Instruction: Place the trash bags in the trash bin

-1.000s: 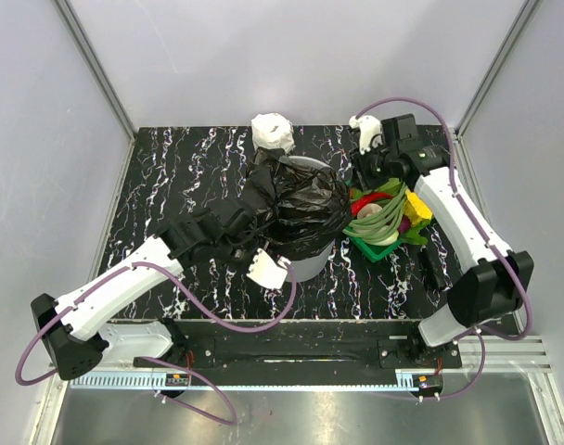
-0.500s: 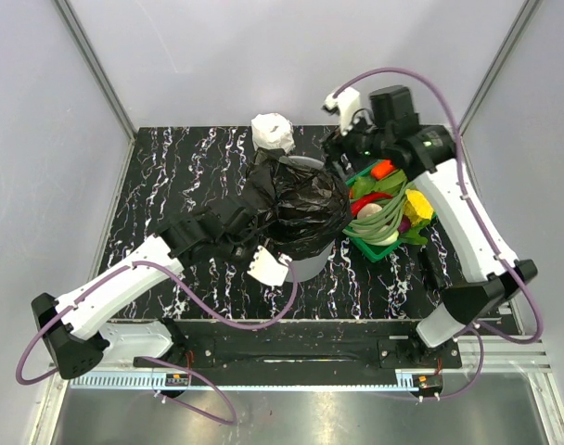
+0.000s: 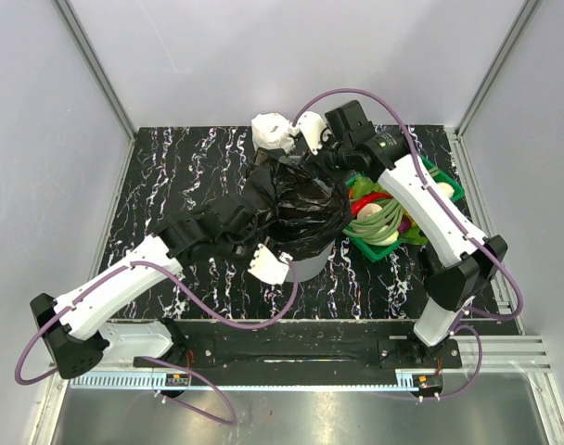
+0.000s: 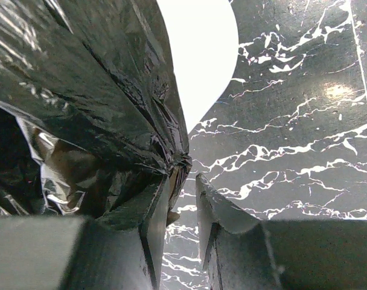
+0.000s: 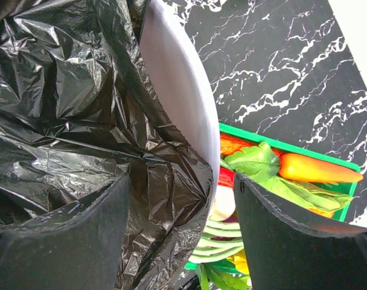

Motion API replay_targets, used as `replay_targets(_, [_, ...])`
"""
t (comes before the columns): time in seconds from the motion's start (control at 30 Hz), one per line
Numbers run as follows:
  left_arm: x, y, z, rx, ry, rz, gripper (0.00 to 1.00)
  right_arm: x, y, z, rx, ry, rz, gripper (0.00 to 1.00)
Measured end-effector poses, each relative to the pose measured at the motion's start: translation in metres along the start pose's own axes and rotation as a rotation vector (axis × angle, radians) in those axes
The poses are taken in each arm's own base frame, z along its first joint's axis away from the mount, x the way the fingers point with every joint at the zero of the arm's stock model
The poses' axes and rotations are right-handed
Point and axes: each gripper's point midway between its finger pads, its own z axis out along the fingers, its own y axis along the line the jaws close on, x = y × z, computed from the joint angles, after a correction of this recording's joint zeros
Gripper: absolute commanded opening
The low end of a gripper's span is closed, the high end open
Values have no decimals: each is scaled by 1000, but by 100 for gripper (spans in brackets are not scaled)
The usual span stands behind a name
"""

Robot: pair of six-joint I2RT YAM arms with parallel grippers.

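The trash bin [image 3: 306, 270], a plain light-grey plastic bucket with a smooth round rim, stands near the middle of the black, white-veined worktop [image 3: 171, 176]. The trash bags [image 3: 296, 209], thin glossy black film full of sharp creases, are heaped over the bin's mouth and spill over its left and near sides, hiding most of the rim. Just beyond the bin lies a small crumpled white roll [image 3: 273, 132]. Close on the bin's right sits a green rectangular basket [image 3: 452, 183] packed with vegetables, an orange carrot and green leaves among them.

The right claw [image 5: 180, 238] stands over the bin's far-right rim, its jaws spread wide, one finger over the film and the other on the basket side, gripping nothing. The left claw [image 4: 182, 181] is at the bin's left side, jaws drawn to a narrow slit, with a gathered fold of film at the tips. It does not pinch that fold.
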Motion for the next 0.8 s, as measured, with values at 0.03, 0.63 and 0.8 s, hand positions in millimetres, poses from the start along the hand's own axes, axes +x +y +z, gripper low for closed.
replay_targets(0.03, [0, 0, 0, 0, 1, 0, 29, 0, -1, 0, 11, 4, -8, 68])
replay_targets(0.63, [1, -3, 0, 10, 8, 3, 29, 7, -14, 14, 112, 26, -11, 0])
replay_targets(0.8, [1, -4, 0, 17, 9, 4, 28, 4, -14, 11, 119, 10, 16, 0])
